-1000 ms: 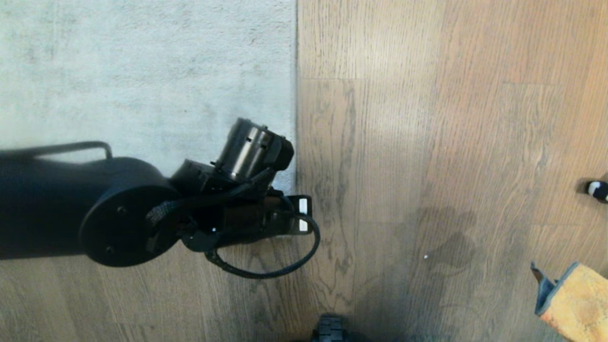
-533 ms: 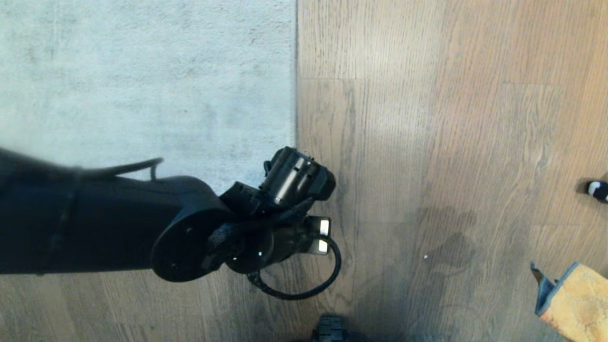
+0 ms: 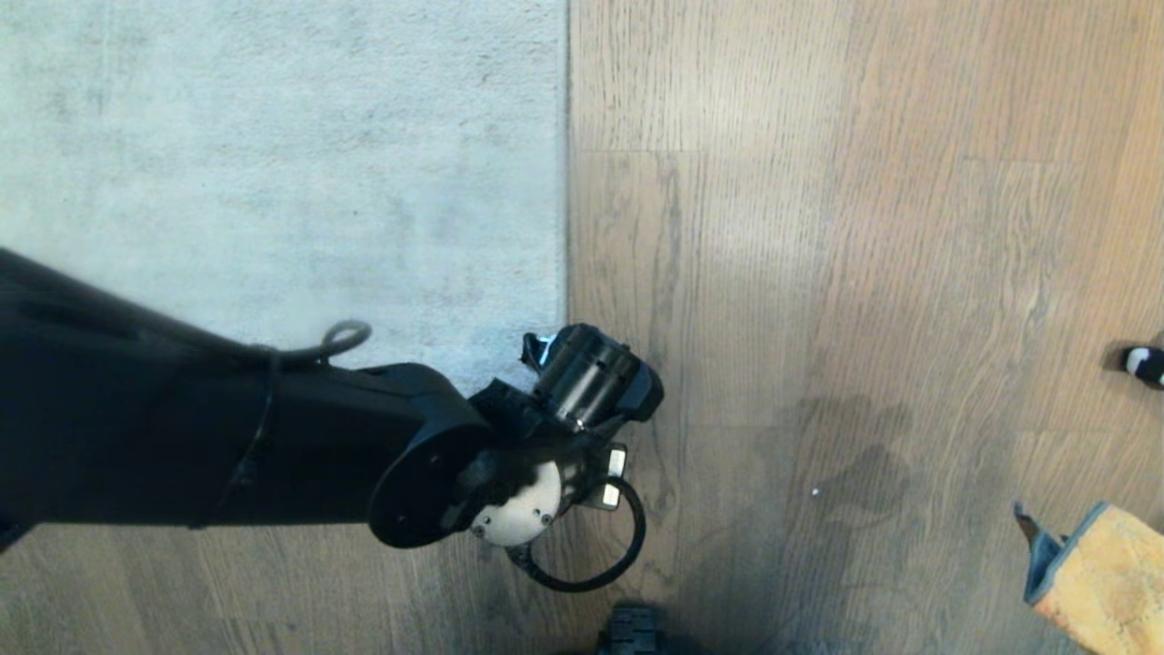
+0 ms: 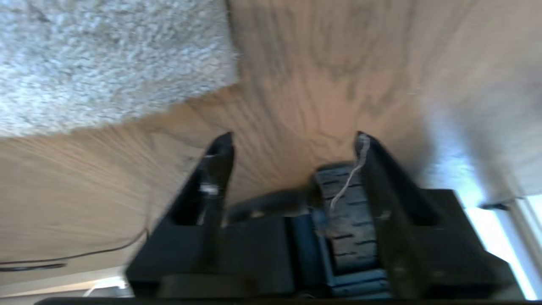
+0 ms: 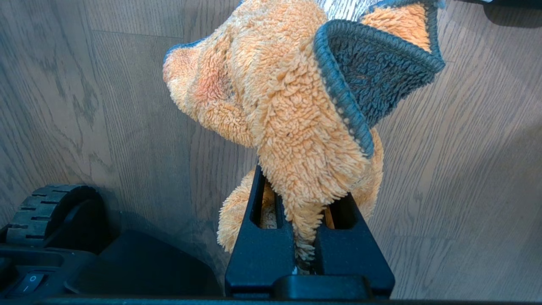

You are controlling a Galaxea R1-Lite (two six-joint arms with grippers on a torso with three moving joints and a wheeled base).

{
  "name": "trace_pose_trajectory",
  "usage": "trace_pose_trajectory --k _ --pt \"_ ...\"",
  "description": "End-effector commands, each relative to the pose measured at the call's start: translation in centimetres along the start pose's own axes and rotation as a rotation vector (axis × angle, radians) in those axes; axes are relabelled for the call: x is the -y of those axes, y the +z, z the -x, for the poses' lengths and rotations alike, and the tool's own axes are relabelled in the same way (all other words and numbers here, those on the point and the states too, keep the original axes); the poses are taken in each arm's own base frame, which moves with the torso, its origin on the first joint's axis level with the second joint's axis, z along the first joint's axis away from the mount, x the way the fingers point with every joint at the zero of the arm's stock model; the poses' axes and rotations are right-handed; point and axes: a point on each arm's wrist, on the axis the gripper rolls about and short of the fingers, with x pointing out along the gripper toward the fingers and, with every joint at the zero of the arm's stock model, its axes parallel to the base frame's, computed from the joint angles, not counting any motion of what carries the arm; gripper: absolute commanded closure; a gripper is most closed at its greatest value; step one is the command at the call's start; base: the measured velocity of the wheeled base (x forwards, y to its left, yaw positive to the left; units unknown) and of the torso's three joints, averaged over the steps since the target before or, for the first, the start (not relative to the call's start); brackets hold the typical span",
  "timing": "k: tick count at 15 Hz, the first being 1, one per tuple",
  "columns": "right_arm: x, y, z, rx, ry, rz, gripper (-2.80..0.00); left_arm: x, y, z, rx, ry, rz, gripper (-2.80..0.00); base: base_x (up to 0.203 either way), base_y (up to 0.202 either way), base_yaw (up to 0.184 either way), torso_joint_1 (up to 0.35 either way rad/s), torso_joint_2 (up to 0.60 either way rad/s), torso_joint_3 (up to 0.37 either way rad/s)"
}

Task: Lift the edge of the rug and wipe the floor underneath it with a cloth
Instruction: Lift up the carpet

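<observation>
Both jaws of the left gripper (image 4: 292,142) have just spread beside the rug edge (image 3: 565,227), which lies flat. Lifting looks next; the right gripper (image 5: 307,237) pinches the cloth (image 5: 292,106)

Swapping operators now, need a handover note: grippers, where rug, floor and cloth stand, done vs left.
Left gripper: jaws open, empty, above bare floor just off the rug corner.
Right gripper: jaws shut on the cloth, held off to the robot's right, above the floor and clear of the rug.
Rug edge: lying flat on the floor, not gripped.
Done: cloth picked up; left arm brought to the rug corner.
Left: grip and lift the rug edge with the left gripper, bring the cloth over, wipe the floor underneath.
</observation>
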Motion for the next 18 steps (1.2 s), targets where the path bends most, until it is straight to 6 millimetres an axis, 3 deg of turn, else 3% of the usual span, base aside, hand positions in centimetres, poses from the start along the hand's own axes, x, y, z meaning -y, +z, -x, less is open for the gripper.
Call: trace_pose_trajectory --k 1,4,8,14,18 --pt "0.0 0.0 0.0 -0.001 0.001 0.0 0.0 0.1 -0.3 -0.6 -0.006 0.03 -0.015 -2.8 0.0 0.0 0.0 0.0 0.0 0.0" --pt "0.0 0.0 0.0 -0.001 0.001 0.0 0.0 -0.2 -0.3 -0.6 -0.012 0.096 -0.06 -2.8 0.0 0.0 0.0 0.0 0.0 0.0" --pt "0.0 0.0 0.0 -0.001 0.001 0.002 0.0 0.3 1.4 -0.6 -0.018 0.168 -0.103 -2.8 0.0 0.0 0.0 0.0 0.0 0.0" --pt "0.0 0.0 0.0 -0.001 0.001 0.0 0.0 0.2 2.5 -3.4 0.0 0.33 -0.207 -2.8 0.0 0.0 0.0 0.0 0.0 0.0" --pt "0.0 0.0 0.0 -0.001 0.001 0.0 0.0 0.0 3.0 -3.7 -0.025 0.396 -0.261 -2.8 0.0 0.0 0.0 0.0 0.0 0.0"
